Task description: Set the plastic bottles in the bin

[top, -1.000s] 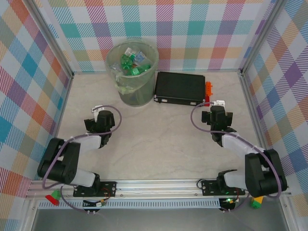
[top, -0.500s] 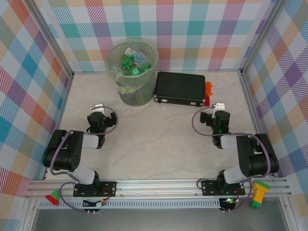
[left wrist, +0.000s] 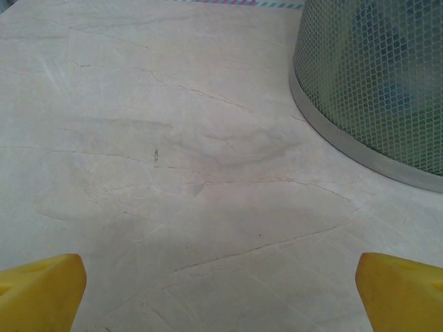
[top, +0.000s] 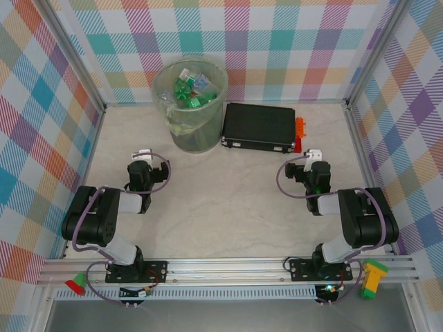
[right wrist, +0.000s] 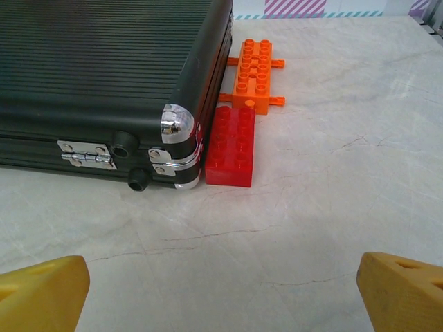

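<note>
Vs. 1 s ago, both arms have shifted slightly and turned their grippers. Vs. 0.5 s ago they barely differ.

Nearest, the L gripper [top: 141, 170] sits low over the table [top: 221, 207] on the left. In the L wrist view its yellow fingers [left wrist: 38, 290] stand wide apart w/ nothing between them. The R gripper [top: 315, 170] mirrors it on the right, its fingers [right wrist: 405, 290] equally spread and empty.

Just beyond the R gripper we see a red brick [right wrist: 232, 145] against the corner of the black case [right wrist: 104, 76], w/ an orange brick [right wrist: 255, 66] behind it, beside the case's right edge.

Farthest, the bin [top: 197, 135] stands upright just left of the case, near the back wall. The plastic bottles [top: 192, 91] lie inside it, green and clear w/ blue.
</note>
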You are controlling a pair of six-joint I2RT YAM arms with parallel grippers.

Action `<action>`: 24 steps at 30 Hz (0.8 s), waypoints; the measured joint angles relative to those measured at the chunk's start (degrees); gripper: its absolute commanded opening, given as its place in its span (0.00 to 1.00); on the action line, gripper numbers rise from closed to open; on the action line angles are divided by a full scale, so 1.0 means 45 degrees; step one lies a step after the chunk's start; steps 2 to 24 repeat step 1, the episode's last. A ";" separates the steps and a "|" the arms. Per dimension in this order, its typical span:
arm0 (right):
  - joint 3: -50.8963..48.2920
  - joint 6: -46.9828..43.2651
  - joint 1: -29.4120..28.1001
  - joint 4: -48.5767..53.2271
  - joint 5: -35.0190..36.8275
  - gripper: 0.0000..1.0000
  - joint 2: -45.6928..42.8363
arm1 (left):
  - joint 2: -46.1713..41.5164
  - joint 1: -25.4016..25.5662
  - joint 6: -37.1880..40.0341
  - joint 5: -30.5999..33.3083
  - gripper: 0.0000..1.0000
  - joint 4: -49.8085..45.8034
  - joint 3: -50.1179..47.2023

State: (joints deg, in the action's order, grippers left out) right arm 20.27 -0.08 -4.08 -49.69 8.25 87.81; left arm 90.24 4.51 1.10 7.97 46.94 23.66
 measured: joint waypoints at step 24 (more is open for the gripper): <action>0.0010 0.0000 0.0000 0.0005 -0.0005 0.99 0.0000 | 0.0000 0.0000 0.0005 0.0000 1.00 0.0000 0.0000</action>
